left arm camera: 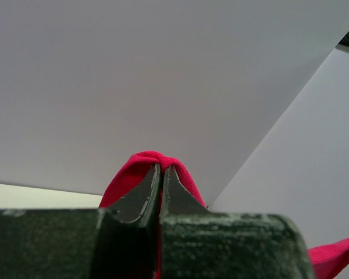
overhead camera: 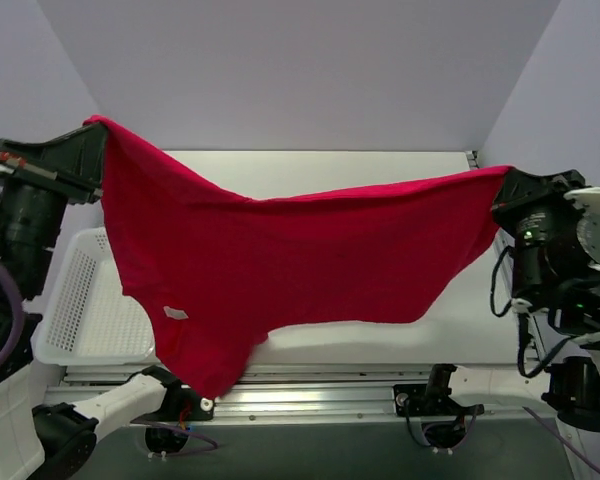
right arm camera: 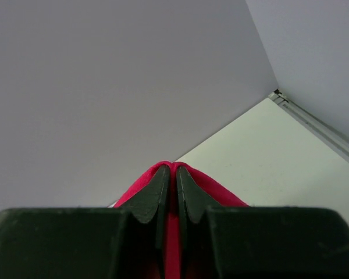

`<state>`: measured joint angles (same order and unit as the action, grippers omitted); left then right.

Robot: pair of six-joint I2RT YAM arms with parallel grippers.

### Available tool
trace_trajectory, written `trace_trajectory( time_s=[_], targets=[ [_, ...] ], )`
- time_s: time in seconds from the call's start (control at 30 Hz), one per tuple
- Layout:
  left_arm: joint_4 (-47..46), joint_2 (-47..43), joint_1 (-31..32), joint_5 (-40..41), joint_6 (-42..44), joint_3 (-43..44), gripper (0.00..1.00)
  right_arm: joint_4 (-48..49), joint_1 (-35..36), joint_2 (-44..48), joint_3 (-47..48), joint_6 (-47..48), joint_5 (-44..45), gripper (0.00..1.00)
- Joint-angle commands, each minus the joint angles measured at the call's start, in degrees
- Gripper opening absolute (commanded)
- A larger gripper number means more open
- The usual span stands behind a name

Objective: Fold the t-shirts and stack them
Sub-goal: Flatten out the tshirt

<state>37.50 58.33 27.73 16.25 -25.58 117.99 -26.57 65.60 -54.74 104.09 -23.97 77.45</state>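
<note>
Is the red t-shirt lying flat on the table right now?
No, the t-shirt hangs above the table, stretched between the left tool and the right tool, each pinching its cloth.

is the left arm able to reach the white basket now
Probably not: the left hand is shut on the red t-shirt, held aloft with the right hand, and cloth hangs across part of the basket.

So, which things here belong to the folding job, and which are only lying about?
Belongs to the job:
red t-shirt, held up between both arms
left gripper, shut on one end of it
right gripper, shut on the other end

Only lying about:
white mesh basket, at the left side of the table
</note>
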Motion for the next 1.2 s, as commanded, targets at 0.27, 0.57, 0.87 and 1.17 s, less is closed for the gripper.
trace_trajectory(
  time_s=[0.27, 0.57, 0.87, 1.17],
  targets=[
    [-8.6, 12.7, -4.5, -3.6, -1.8, -16.8, 0.02, 0.6, -12.6, -11.9, -9.5, 0.1, 4.7, 0.0],
    [-20.4, 30.4, -11.3, -7.7, -4.7, -28.4, 0.02, 13.5, -51.7, -33.4, -23.0, -5.9, -38.8, 0.0],
    [-14.8, 73.6, -16.6, -11.9, -2.1, 11.5, 0.02, 8.0, -56.5, -73.5, 8.0, -12.2, -37.3, 0.0],
    [-10.3, 85.2, -21.5, -16.8, -3.8, 39.3, 0.94, 0.2, -58.2, -79.3, 24.2, -16.6, -33.4, 1.0]
  ],
)
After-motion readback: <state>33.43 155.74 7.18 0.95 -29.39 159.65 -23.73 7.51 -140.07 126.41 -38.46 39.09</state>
